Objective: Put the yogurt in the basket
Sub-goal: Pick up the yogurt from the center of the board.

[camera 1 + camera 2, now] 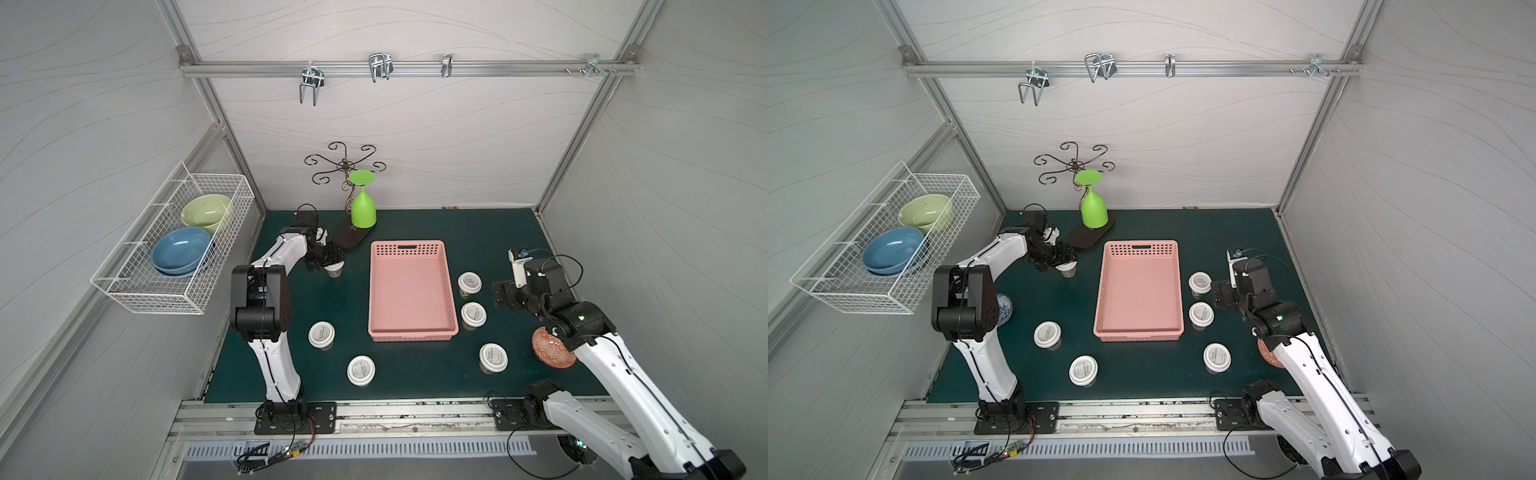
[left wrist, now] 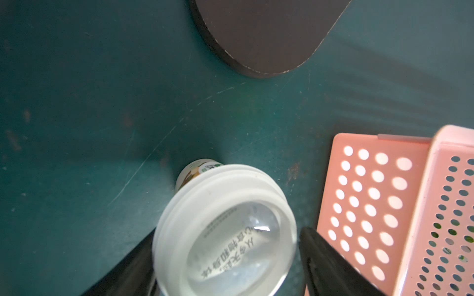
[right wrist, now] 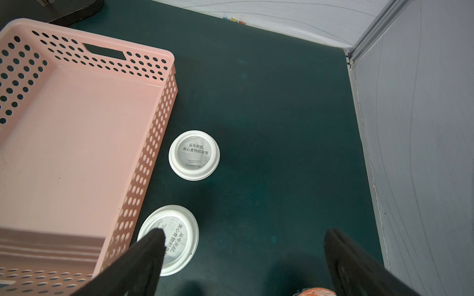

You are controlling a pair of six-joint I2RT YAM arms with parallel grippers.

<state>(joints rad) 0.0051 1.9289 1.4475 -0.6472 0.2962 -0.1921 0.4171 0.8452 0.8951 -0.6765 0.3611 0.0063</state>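
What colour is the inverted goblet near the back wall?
The goblet is lime green, clearest in a top view.

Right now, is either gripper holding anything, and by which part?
The right gripper is open and empty. The left gripper brackets a yogurt cup at its lid rim; whether it is gripped yet cannot be told.
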